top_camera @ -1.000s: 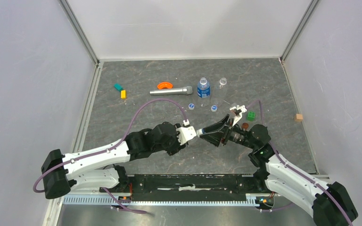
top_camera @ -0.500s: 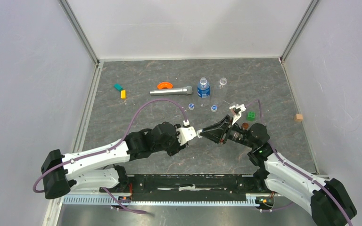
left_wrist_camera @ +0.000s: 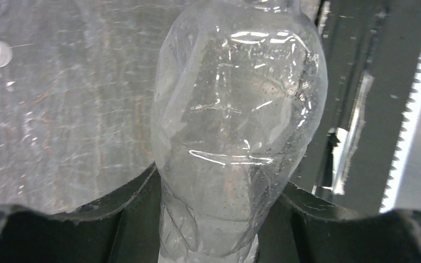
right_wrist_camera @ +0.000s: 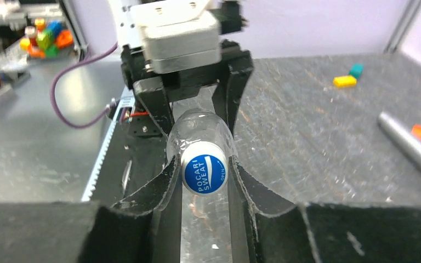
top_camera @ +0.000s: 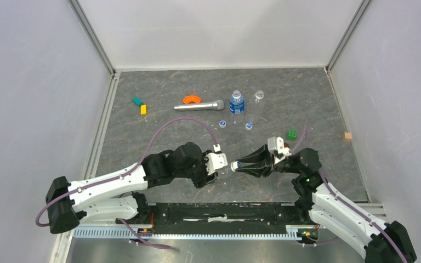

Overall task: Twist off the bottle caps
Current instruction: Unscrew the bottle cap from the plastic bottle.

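Observation:
A clear unlabelled bottle (left_wrist_camera: 241, 137) lies level between my two arms above the near part of the table. My left gripper (left_wrist_camera: 219, 189) is shut on its body. The bottle's cap (right_wrist_camera: 204, 174), white-rimmed with a blue top, faces the right wrist camera, and my right gripper (right_wrist_camera: 204, 183) is shut on it, a finger on each side. In the top view the left gripper (top_camera: 222, 163) and the right gripper (top_camera: 242, 164) meet tip to tip. Two loose caps (top_camera: 222, 123) (top_camera: 249, 126) lie on the table. A blue-labelled bottle (top_camera: 237, 102) and a small clear bottle (top_camera: 259, 95) stand behind them.
A silver cylinder (top_camera: 199, 106) and an orange curved piece (top_camera: 191, 99) lie at the back. A green block (top_camera: 293, 134) sits near the right arm and a wooden cube (top_camera: 348, 136) by the right wall. Teal (top_camera: 137, 101) and yellow (top_camera: 143, 109) blocks lie back left.
The right gripper's fingers were spread around the cap and have closed onto it. Its wrist has turned, and both grippers have shifted slightly toward the near edge with the bottle.

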You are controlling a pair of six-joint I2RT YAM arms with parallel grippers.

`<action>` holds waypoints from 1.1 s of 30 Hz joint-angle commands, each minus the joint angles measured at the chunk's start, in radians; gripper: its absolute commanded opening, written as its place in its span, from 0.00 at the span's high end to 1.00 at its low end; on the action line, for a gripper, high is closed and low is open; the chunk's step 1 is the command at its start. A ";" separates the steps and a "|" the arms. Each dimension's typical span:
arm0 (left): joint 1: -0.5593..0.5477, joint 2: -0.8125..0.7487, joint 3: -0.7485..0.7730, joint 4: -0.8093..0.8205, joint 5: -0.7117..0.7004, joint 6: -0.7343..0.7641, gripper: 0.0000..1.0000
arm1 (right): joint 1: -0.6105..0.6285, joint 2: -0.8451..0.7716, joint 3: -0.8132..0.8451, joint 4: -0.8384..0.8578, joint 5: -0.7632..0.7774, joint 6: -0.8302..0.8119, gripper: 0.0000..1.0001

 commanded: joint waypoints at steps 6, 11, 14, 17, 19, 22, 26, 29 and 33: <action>-0.004 0.007 0.029 0.034 0.278 0.004 0.75 | 0.010 0.003 0.082 -0.257 -0.276 -0.526 0.93; -0.005 -0.010 0.014 0.042 0.215 -0.007 0.74 | 0.010 0.000 0.092 -0.266 -0.205 -0.518 0.67; -0.005 -0.031 0.009 0.045 0.027 -0.030 0.72 | 0.009 -0.047 0.094 -0.321 0.036 -0.454 0.45; -0.004 -0.038 0.014 0.028 -0.105 -0.024 0.73 | 0.010 -0.115 0.085 -0.413 0.161 -0.450 0.40; -0.004 -0.038 0.012 0.028 -0.161 -0.019 0.73 | 0.010 -0.157 0.066 -0.418 0.157 -0.412 0.36; -0.006 -0.030 0.012 0.027 -0.220 -0.019 0.73 | 0.010 -0.198 0.050 -0.381 0.147 -0.265 0.33; -0.007 -0.015 0.017 0.029 -0.257 -0.029 0.74 | 0.010 -0.205 0.044 -0.328 0.179 -0.089 0.32; -0.008 -0.008 0.021 0.029 -0.253 -0.035 0.74 | 0.010 -0.173 0.045 -0.294 0.317 0.081 0.32; -0.013 0.005 0.020 0.029 -0.248 -0.038 0.74 | 0.010 -0.078 0.039 -0.212 0.327 0.294 0.31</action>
